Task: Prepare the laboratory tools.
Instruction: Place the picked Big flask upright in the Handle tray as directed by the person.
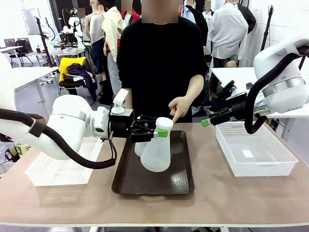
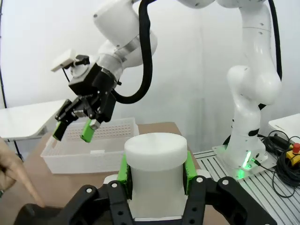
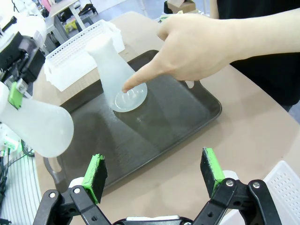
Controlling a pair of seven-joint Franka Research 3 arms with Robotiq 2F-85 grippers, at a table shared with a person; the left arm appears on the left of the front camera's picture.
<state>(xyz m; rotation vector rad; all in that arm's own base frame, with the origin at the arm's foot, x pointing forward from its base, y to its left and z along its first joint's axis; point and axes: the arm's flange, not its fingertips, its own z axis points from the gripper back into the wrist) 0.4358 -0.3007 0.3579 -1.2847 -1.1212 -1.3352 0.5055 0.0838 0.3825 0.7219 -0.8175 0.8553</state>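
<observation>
At frame centre, the left tool [image 1: 150,132] pinches a frosted flask [image 1: 157,147] by its neck, lifted over the brown tray [image 1: 183,180]; seemingly light, slippery plastic; the right tool [image 1: 209,119] hangs spread.

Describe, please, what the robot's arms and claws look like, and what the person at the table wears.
Both arms are glossy white with rounded joints and thick black cables looped alongside. The left claw and right claw are black linkages with bright green pads. A white camera block sits on the left wrist. The person wears a black top, sleeves ending near the elbow.
</observation>
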